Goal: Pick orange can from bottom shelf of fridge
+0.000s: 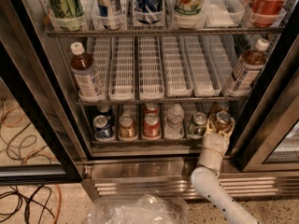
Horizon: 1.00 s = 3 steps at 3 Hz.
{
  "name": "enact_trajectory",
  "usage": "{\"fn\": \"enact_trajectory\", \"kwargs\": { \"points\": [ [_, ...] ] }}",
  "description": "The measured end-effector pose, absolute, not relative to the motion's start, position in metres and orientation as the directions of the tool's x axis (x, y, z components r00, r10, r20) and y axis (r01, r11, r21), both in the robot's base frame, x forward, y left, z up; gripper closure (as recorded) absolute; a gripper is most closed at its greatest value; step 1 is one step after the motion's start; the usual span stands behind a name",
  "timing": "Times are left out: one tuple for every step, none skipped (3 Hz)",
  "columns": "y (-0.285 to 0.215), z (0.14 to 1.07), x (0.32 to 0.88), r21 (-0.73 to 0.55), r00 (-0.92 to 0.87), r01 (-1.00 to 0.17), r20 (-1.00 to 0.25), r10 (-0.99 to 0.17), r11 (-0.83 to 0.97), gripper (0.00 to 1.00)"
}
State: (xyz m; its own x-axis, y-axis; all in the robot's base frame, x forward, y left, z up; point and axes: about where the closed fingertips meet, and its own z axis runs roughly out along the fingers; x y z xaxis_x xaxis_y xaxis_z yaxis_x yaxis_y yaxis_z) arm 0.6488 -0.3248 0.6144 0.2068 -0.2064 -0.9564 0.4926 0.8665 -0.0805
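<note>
The fridge [42, 125] stands open in front of me. On the bottom shelf [140, 141] a row of short cans stands in white lanes. The orange can [222, 117], with a silver top, is at the far right of that row. My gripper [220, 123] reaches in from the lower right on a white arm. Its cream fingers [211, 124] hug the orange can on both sides, and the can still stands on the shelf.
Left of the gripper stand a green can [198, 124], a small clear bottle [175, 120], a red can [151, 124], a copper-coloured can [127, 126] and a blue can [102, 127]. Tea bottles [86, 77] stand on the rack above. A clear plastic bag [140, 210] lies on the floor, and cables [23, 204] lie at the left.
</note>
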Motion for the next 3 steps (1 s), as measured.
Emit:
{"fn": "enact_trajectory", "kwargs": {
  "points": [
    [-0.325,0.614,0.649,-0.081,0.207,0.493,-0.956,-0.206,0.867,1.00],
    [-0.324,0.622,0.645,-0.056,0.236,0.489,-0.952,-0.194,0.871,1.00],
    [-0.323,0.634,0.639,-0.021,0.278,0.483,-0.944,-0.176,0.876,1.00]
  ]
}}
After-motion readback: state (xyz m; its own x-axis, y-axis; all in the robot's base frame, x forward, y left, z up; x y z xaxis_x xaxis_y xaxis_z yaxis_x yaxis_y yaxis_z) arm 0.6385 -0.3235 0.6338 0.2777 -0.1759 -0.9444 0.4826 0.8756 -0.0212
